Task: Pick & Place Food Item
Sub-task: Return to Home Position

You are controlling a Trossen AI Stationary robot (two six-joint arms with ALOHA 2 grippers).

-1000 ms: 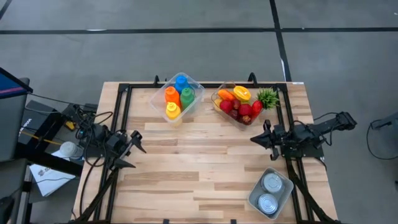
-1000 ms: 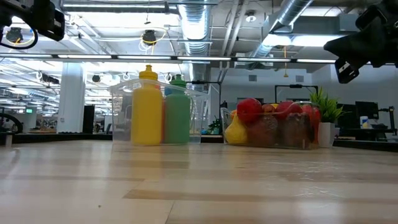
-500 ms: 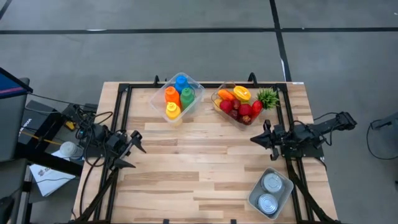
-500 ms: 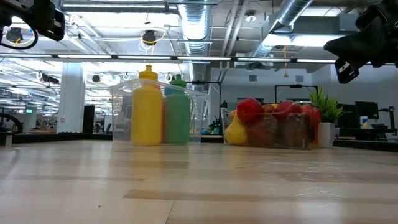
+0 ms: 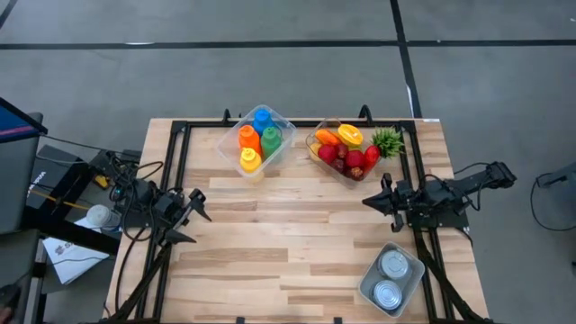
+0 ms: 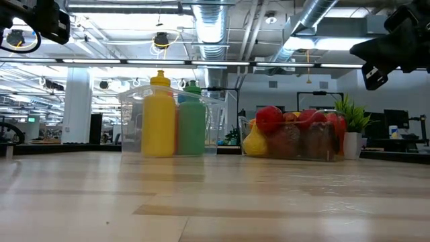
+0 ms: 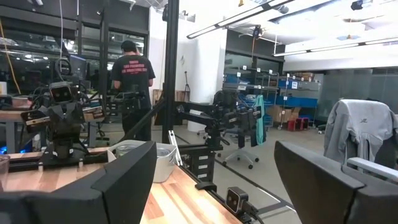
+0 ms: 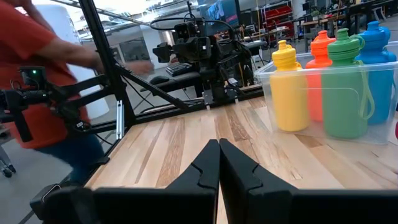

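Where the fruit (image 5: 346,158) lay: right clear bin (image 5: 311,147), beside bottles (image 5: 256,139).
Left gripper (image 5: 193,216): fingers wide apart, at bench (image 5: 270,236) edge.
Right gripper (image 5: 368,202): pinched together, near cans (image 5: 387,277).

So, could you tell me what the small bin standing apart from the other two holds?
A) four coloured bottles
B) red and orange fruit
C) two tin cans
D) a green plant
C: in the high view the lone bin holds two tin cans, while the bottles and the fruit sit in the bins farther back.
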